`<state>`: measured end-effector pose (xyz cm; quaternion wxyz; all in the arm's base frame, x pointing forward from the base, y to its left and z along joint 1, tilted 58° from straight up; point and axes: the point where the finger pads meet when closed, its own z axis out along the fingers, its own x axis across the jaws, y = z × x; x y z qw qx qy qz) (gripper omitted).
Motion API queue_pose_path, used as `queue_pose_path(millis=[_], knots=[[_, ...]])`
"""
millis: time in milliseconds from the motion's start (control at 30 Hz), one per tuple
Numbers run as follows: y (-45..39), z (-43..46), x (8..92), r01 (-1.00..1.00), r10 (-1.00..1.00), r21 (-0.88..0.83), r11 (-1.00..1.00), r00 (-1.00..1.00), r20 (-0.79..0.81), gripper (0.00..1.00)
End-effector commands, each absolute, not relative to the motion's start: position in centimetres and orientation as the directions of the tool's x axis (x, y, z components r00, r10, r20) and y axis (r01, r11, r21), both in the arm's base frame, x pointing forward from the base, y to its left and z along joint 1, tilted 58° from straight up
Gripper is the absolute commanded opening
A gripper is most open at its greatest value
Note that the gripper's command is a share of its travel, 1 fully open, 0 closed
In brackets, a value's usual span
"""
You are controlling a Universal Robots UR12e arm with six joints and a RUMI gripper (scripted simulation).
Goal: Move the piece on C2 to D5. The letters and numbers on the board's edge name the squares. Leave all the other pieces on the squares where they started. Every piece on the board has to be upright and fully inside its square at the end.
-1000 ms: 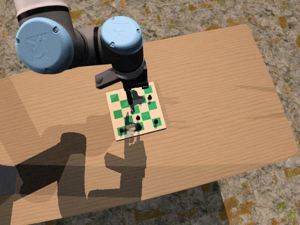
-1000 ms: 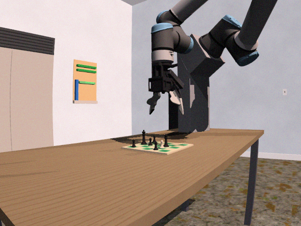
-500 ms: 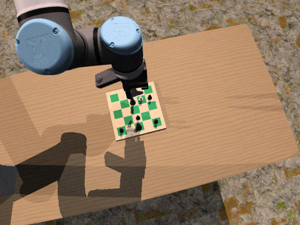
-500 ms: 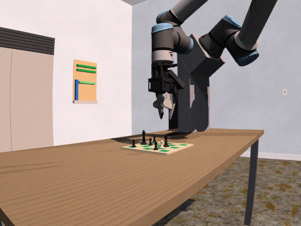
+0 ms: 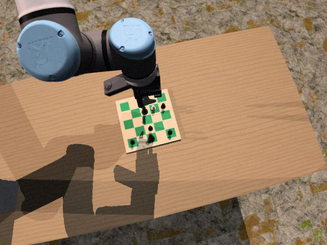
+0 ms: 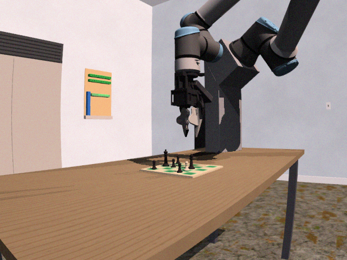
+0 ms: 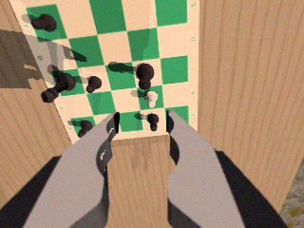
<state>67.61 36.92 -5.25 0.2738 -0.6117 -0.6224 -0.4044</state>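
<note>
A small green-and-cream chessboard lies on the wooden table; it also shows in the exterior view and the wrist view. It carries several black pieces and one white pawn. A tall black piece stands one square from the white pawn, in what reads as row C. My gripper hangs well above the board. Its fingers are narrowed but still apart, with nothing between them. The edge labels are too small to read surely.
Other black pieces stand on the board: one near the edge beside the white pawn, a tall one, and smaller ones. The arm's pedestal stands at the table's far end.
</note>
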Motion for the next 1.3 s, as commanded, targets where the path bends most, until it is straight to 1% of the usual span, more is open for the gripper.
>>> queue_pose_path(millis=[0,1267], knots=[[36.9,-5.2,67.6,0.983,0.540,0.169,-0.076,-0.102,0.835,0.25],[38.2,-6.0,67.9,0.983,0.540,0.169,-0.076,-0.102,0.835,0.25]])
